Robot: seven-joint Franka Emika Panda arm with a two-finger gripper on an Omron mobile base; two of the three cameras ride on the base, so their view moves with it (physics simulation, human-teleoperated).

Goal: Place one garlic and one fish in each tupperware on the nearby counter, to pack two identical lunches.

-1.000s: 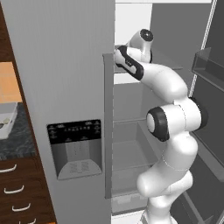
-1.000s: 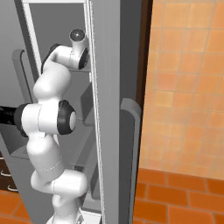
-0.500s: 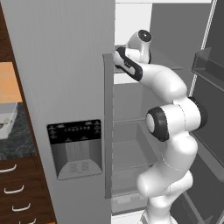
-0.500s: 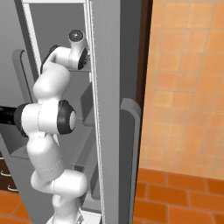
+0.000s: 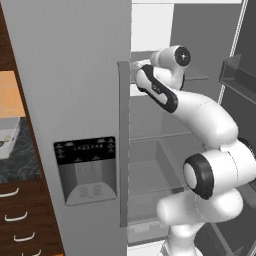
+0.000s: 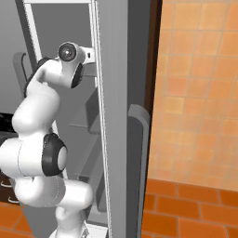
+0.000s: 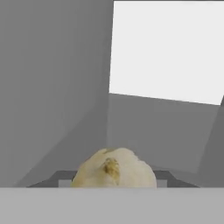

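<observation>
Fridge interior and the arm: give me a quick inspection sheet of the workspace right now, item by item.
Surface: grey fridge shelf, bare behind the garlic.
Job's things: garlic low in the hand view, between the fingers; pale tupperware on the counter at the far left of the left base view.
Clutter: nothing seen.
Gripper: reaching into the upper fridge; grip on the garlic cannot be confirmed.
Cables: nothing seen.
Surroundings: closed fridge door with dispenser, orange tiled wall.
</observation>
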